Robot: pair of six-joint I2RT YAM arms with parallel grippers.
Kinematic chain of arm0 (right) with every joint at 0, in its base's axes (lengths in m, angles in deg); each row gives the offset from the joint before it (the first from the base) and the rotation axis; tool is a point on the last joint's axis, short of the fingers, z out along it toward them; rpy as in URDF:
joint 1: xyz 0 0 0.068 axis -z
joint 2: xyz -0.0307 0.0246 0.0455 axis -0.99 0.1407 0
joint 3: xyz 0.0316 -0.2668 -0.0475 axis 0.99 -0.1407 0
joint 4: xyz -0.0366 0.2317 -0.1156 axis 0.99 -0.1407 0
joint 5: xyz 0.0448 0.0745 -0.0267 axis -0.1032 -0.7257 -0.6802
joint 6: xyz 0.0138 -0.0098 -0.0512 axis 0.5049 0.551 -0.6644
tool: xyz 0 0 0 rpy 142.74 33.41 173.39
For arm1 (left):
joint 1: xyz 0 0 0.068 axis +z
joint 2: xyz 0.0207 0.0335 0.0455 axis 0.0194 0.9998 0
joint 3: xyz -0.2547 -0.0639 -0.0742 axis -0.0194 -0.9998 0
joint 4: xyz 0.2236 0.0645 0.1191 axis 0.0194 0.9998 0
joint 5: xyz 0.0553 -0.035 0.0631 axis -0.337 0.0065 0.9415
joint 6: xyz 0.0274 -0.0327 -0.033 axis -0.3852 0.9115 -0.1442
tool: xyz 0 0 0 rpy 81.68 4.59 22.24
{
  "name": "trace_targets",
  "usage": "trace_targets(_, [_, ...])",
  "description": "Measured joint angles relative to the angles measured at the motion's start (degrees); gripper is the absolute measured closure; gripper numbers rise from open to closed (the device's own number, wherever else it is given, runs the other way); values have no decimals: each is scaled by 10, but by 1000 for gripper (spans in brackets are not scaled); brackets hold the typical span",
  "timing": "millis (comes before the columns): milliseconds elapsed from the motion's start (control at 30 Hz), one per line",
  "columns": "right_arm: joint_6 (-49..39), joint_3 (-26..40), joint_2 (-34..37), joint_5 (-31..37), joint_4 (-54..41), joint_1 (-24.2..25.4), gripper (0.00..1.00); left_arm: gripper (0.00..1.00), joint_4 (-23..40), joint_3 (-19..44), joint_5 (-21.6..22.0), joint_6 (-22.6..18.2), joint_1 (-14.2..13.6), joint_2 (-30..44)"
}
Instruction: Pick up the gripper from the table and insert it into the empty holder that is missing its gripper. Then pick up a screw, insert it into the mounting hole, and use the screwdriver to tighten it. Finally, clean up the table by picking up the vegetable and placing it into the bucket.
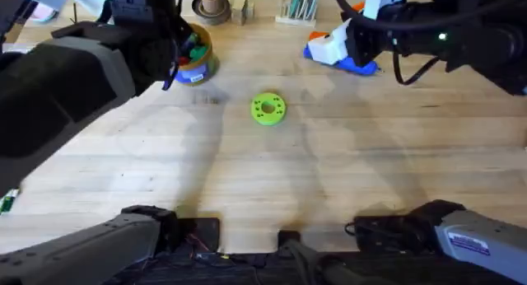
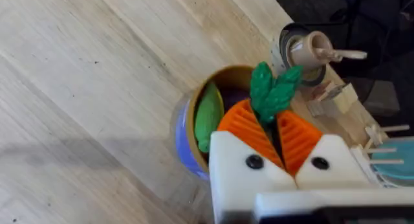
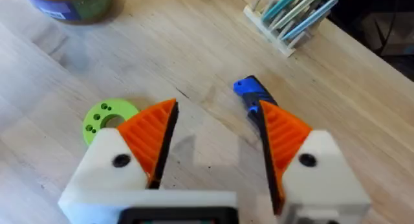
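Dark-green leaves of the vegetable (image 2: pixel 273 89) stick out from between the orange ribbed pads (image 2: pixel 249 130) of the left gripper (image 2: pixel 275 134), whose fingers are pinched narrow on it. Its long axis runs along the fingers, leafy end pointing away from the wrist; the part held between the pads is hidden. The gripper hangs right over the open bucket (image 2: pixel 194 143), at the far left of the table (image 1: pixel 329 178); a lighter green thing lies inside, hard to make out.

In the overhead view the left arm covers much of the bucket (image 1: pixel 196 58).

The right gripper (image 3: pixel 217 130) has its fingers spread wide with nothing between them. Beyond them lies the screwdriver (image 3: pixel 253 98), its blue end showing and the rest cut off behind one pad. A lime-green disc (image 1: pixel 268 108) sits flat mid-table, well apart from the bucket.
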Motion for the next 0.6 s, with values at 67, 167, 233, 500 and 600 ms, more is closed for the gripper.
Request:
trace_targets(67, [0,0,0,0,0,0,222,991,-22,0,0,0,9,9])
trace_targets(167, [0,0,0,0,0,0,222,991,-48,0,-8,0,14,13])
trace_targets(233, [0,0,0,0,0,0,222,991,-58,0,-20,0,14,15])
trace_targets(500, [0,0,0,0,0,0,222,946,-65,0,-64,-3,14,43])
trace_targets(600, [0,0,0,0,0,0,222,498,-67,0,-71,-3,14,43])
